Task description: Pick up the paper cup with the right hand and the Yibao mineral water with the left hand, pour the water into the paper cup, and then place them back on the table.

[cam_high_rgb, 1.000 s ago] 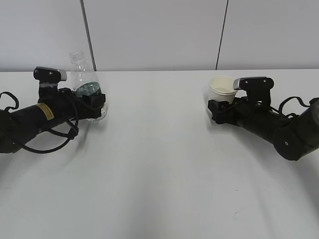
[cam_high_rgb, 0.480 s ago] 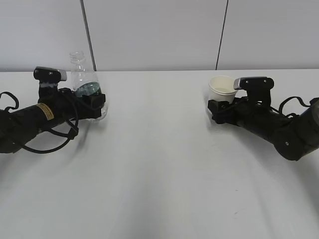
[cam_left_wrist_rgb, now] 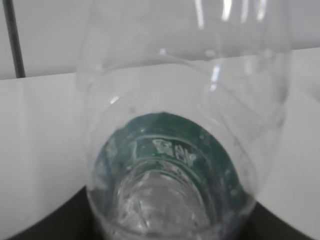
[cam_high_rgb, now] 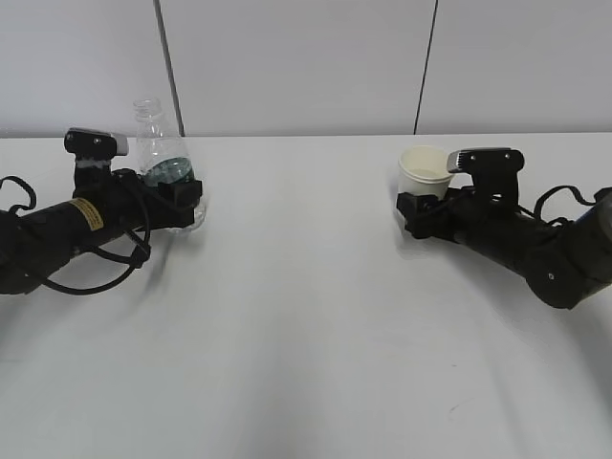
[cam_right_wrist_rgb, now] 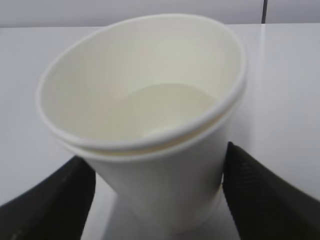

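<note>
Between black fingers (cam_right_wrist_rgb: 250,190), tapered paper cup (cam_right_wrist_rgb: 150,145) (rolled rim).

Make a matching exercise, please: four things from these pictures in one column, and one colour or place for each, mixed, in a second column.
Things:
1. cup
2. bottle label
3. left claw
4. table

Descriptions:
a. dark green
b. around the bottle's lower part
c. cream-white, between the right claw's fingers
d. white and flat, under both arms

Pairs: 1-c, 2-a, 3-b, 4-d
</note>
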